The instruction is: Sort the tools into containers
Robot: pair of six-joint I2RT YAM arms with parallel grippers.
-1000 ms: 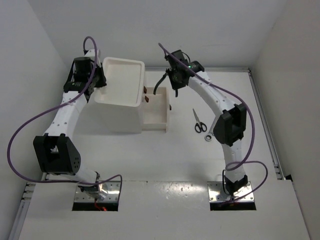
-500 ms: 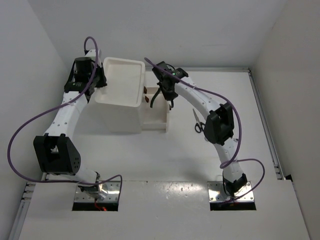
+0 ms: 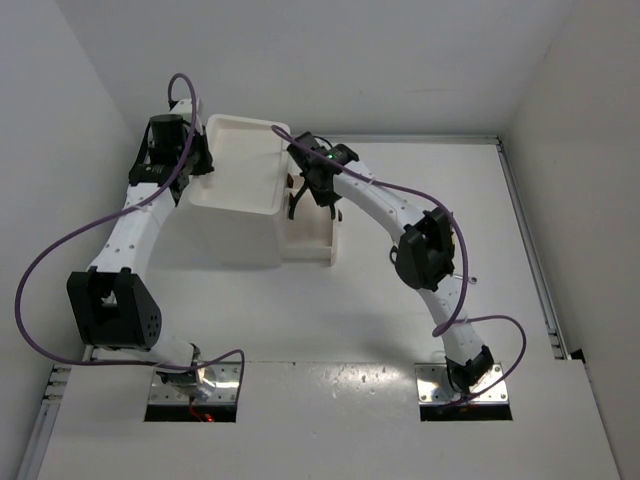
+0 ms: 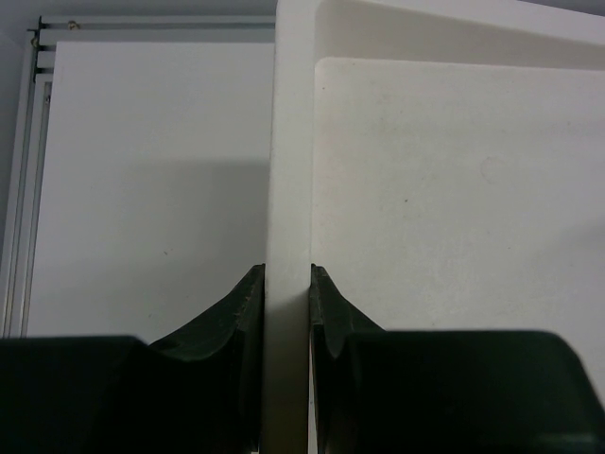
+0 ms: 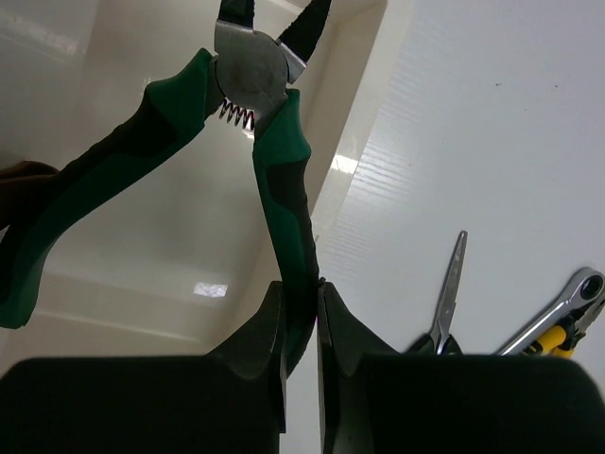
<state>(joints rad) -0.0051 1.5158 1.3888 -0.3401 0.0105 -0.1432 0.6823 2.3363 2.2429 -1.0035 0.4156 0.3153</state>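
My right gripper (image 5: 301,293) is shut on one handle of the green-handled pliers (image 5: 274,161) and holds them, handles spread, above the open white drawer (image 5: 142,236). In the top view the right gripper (image 3: 308,190) is over this drawer (image 3: 312,238), which sticks out of the tall white box (image 3: 240,240). My left gripper (image 4: 288,284) is shut on the left rim of the top tray (image 4: 293,142); the top view shows the left gripper (image 3: 200,165) at the edge of that tray (image 3: 245,160). Black-handled scissors (image 5: 444,293), a silver wrench (image 5: 562,303) and a yellow handle (image 5: 558,336) lie on the table.
In the top view my right arm (image 3: 425,250) arches over the table right of the box and hides the scissors and other tools. A metal rail (image 3: 525,240) runs along the table's right side. Dark red drawer handles (image 3: 293,196) show at the box front.
My right arm has shifted a little left and down with the green pliers at the open drawer, and now covers the scissors. The left arm has not moved.
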